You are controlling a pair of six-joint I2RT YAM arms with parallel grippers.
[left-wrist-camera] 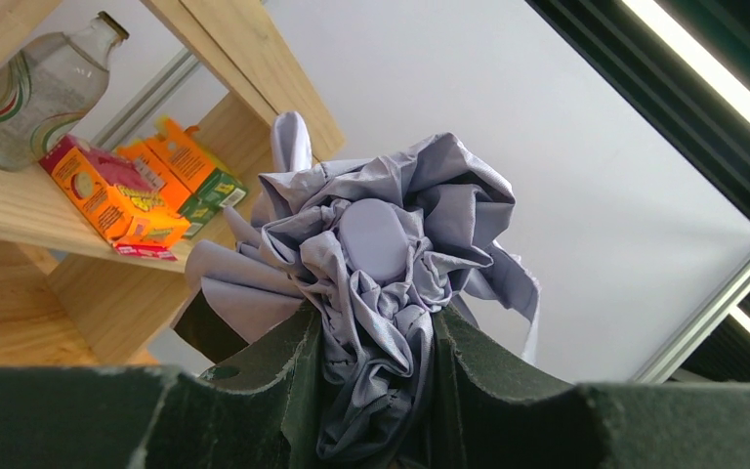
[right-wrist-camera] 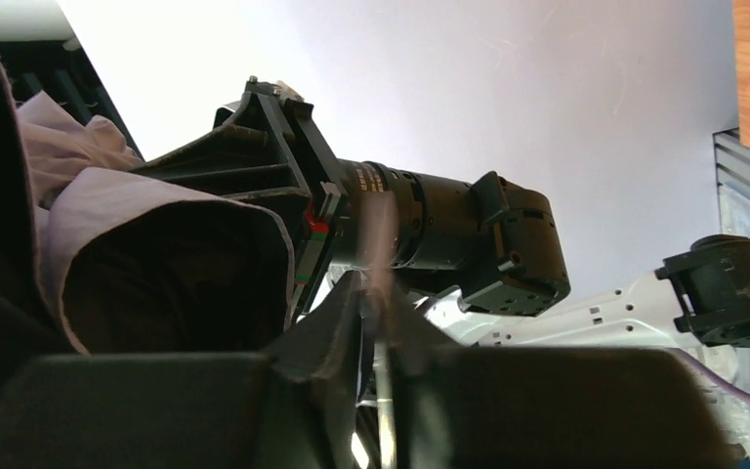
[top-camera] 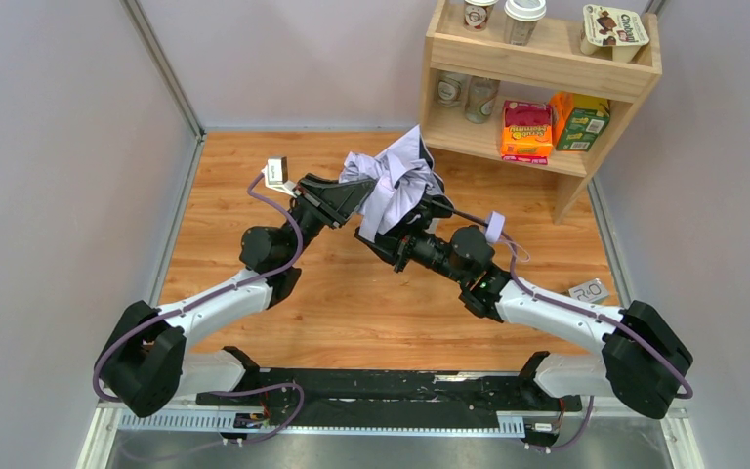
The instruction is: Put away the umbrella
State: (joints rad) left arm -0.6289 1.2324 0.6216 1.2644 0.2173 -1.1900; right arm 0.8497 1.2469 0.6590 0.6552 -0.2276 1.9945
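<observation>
The umbrella (top-camera: 395, 181) is a crumpled pale lavender bundle held above the wooden table between both arms. My left gripper (top-camera: 352, 198) is shut on it from the left. In the left wrist view its fabric (left-wrist-camera: 376, 244) bulges out above my gripper (left-wrist-camera: 376, 327), pinched between the two dark fingers. My right gripper (top-camera: 391, 233) meets the bundle from below right. In the right wrist view the gripper (right-wrist-camera: 379, 318) is closed on a thin pale rod or strip of the umbrella, with a fold of its fabric (right-wrist-camera: 156, 210) at the left. The handle is hidden.
A wooden shelf (top-camera: 547, 78) stands at the back right with cups on top, jars, and an orange box (top-camera: 527, 130) and a green box (top-camera: 579, 120) on its lower board. A small card (top-camera: 591, 290) lies by the right wall. Grey walls enclose the table.
</observation>
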